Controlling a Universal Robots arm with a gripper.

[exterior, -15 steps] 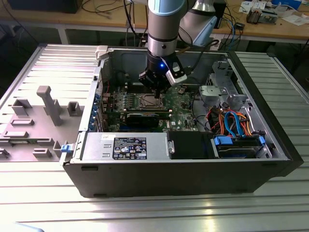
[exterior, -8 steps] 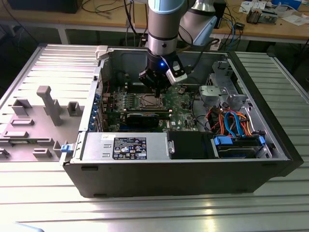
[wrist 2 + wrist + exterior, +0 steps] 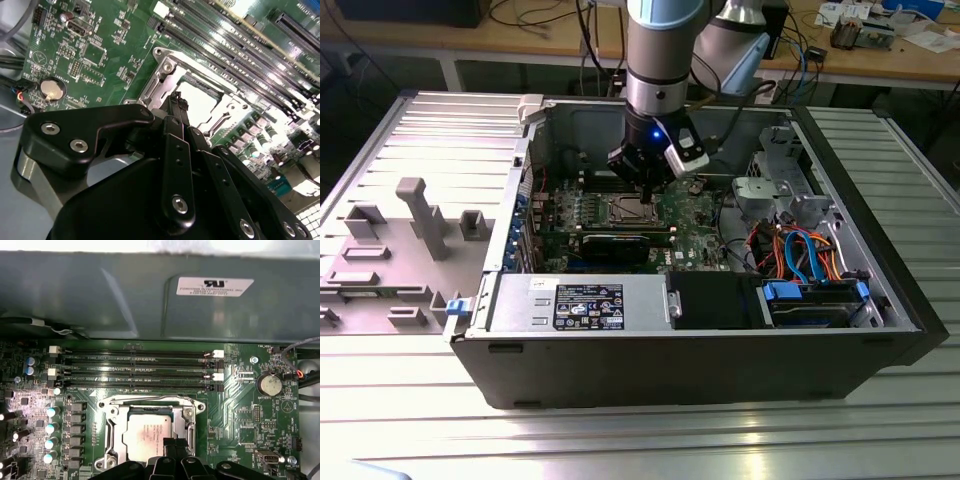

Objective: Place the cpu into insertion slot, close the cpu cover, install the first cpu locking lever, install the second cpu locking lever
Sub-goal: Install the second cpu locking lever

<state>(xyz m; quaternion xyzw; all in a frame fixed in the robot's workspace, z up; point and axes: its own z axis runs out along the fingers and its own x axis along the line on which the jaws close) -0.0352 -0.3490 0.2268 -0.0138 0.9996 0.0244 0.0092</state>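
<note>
The cpu [image 3: 147,432] lies flat in the insertion slot [image 3: 114,436], framed by the cpu cover [image 3: 150,402], just below the long memory slots [image 3: 135,371] on the green board [image 3: 240,405]. The pincer [image 3: 172,444] hangs directly over the chip's near edge, its tips drawn narrow and holding nothing. The second wrist view shows those tips against the chip [image 3: 197,102]; the exterior view shows the arm [image 3: 655,60] inside the open computer case [image 3: 620,350].

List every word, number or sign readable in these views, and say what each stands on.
Little text reads with confidence.
White sticker on the grey case wall: UL mark; smaller print too blurred.
Black label on the power supply: too small.
Markings on the cpu: too faint.
White lettering on the green board: too small.
</note>
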